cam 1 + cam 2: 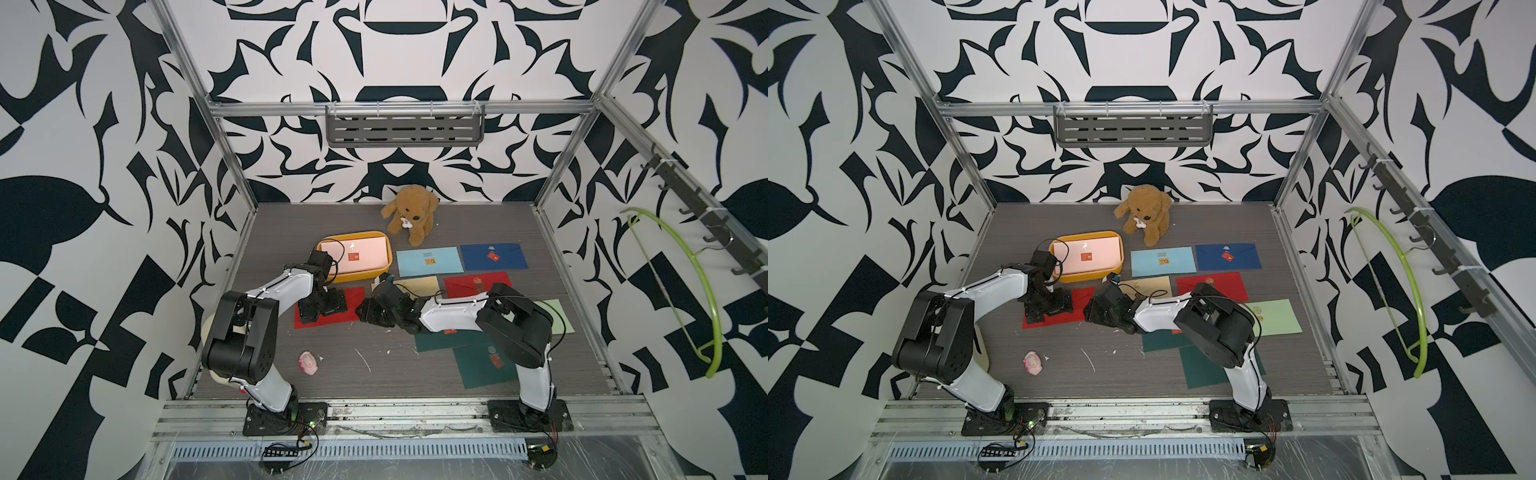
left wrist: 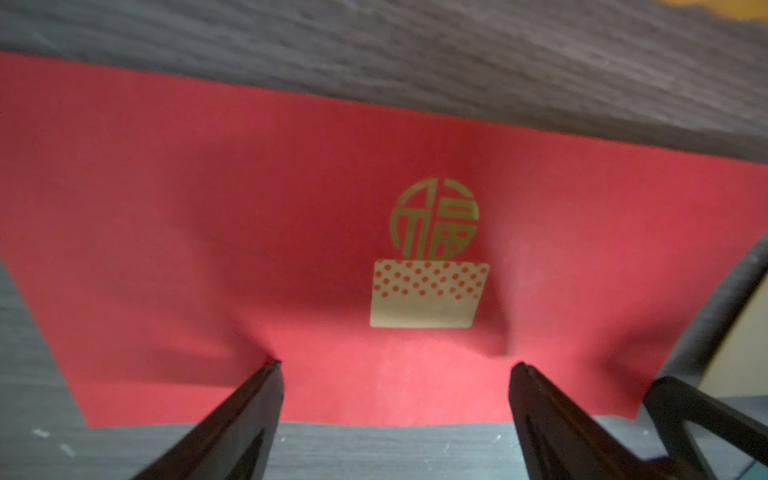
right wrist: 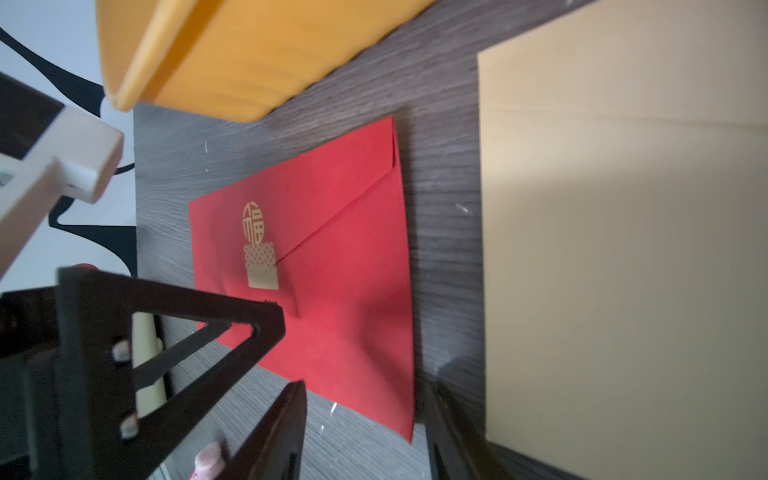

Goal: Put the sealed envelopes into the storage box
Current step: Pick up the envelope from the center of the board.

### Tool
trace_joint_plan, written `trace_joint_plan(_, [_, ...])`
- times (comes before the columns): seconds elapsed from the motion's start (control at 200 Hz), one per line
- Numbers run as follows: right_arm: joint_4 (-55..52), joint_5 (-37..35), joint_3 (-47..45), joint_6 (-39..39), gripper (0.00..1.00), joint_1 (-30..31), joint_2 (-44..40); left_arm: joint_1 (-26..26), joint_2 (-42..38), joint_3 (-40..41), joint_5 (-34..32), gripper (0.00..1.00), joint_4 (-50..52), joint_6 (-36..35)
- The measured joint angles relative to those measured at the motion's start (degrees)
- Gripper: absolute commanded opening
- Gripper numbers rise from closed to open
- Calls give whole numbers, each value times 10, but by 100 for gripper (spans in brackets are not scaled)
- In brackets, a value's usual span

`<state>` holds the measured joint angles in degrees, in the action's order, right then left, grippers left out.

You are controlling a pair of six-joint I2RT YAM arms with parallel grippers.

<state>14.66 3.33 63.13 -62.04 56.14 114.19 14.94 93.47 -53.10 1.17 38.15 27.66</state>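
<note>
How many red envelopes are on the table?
2. One red envelope lies under the left gripper, near the yellow box; the other red envelope lies beyond the right arm. More may be hidden under the arms.

A brown plush dog (image 1: 411,218) sat at the back of the grey wood-grain tabletop (image 1: 374,378), against the black-and-white patterned wall, directly below a slotted grey metal shelf (image 1: 405,126). Well in front of the dog and leftward lay a small pink toy (image 1: 308,362) with white scraps near it, and farther left a cream rounded box (image 1: 209,328) showed only in part. Far to the dog's right, a lime-green hanger (image 1: 711,291) hung from a dark hook rail (image 1: 704,208) on the side wall.
</note>
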Motion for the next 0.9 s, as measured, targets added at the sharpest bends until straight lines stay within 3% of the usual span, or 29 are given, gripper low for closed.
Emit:
trace_joint_plan(0.27, [21,0,-8,-13,52,0,1,-12,-1,0,18,92,0,0])
trace_joint_plan(0.435, [35,-1,-17,-24,42,0,1,-18,-1,0,30,92,-1,2])
trace_joint_plan(0.695, [34,-8,-18,-28,34,0,1,-25,-2,2,44,92,-4,9])
trace_joint_plan(0.9, [35,-10,-18,-34,33,0,1,-31,-4,3,68,92,-10,13])
